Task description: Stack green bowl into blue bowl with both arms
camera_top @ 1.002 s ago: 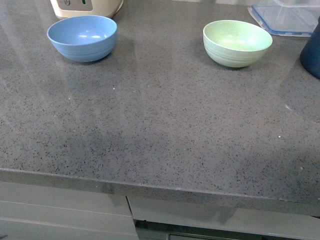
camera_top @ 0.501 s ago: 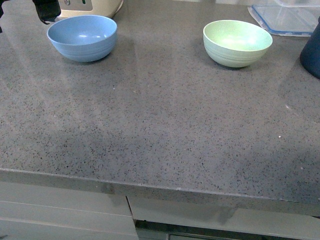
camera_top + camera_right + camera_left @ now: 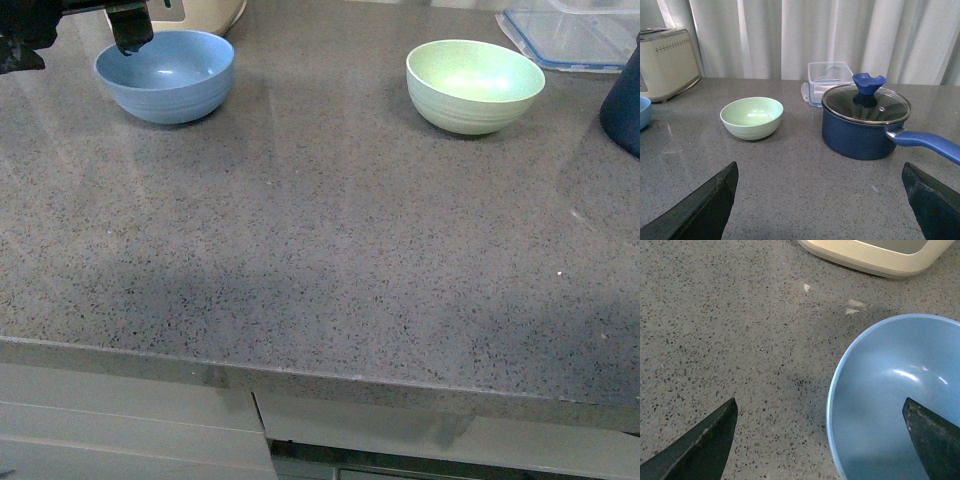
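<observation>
— Where is the green bowl point(image 3: 475, 85)?

— Upright and empty on the grey speckled countertop point(image 3: 320, 260), with nothing touching it.

— And the blue bowl point(image 3: 170, 80)?

— Well apart from the green bowl, off to its left in the front view and about as far back on the counter. It is also upright and empty.

— What are the arms doing?

— The left gripper point(image 3: 818, 405) is far from the green bowl, over at the blue one. Its jaws are spread wide across that bowl's rim: one finger hangs over the inside, the other over the bare counter outside. I cannot tell whether either finger touches the bowl. It grips nothing.

— The right one?

— The right gripper point(image 3: 820, 165) also has its jaws spread wide with nothing between them. It sits short of the green bowl, which lies ahead of it in the wrist view, and it is out of the front view.

— What else is around the green bowl?

— A dark blue saucepan point(image 3: 865, 125) with a glass lid stands to its right. A clear container point(image 3: 830, 75) sits behind it on that same side. A cream toaster point(image 3: 665, 62) stands far to its left, past the blue bowl. A pale curtain point(image 3: 790, 35) hangs behind everything.
</observation>
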Controlling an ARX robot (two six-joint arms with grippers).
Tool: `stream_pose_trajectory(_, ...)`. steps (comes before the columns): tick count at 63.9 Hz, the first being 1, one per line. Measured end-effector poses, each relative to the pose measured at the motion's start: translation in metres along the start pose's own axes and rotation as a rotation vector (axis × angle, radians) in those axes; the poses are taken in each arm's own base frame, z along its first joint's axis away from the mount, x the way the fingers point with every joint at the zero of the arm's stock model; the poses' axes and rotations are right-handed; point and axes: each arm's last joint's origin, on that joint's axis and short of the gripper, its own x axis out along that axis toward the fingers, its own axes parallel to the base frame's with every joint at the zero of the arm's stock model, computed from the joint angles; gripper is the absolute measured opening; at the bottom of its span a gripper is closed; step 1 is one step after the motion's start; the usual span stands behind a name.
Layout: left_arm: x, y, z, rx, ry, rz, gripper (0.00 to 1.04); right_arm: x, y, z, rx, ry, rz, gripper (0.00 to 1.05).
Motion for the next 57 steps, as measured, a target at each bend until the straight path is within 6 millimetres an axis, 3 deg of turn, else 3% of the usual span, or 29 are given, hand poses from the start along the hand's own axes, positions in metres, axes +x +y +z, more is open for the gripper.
stream_pose_trajectory(38, 0.030, -0.014, -0.011, 0.020, 0.051, 0.015, 0.98, 0.000, 0.000, 0.000, 0.000, 0.000, 0.000, 0.95)
stream_pose_trajectory(48, 0.033, -0.014, -0.011, 0.017, 0.049, 0.039, 0.75, 0.000, 0.000, 0.000, 0.000, 0.000, 0.000, 0.95)
stream_pose_trajectory(57, 0.033, -0.014, -0.008, -0.007, 0.038, 0.052, 0.43, 0.000, 0.000, 0.000, 0.000, 0.000, 0.000, 0.95)
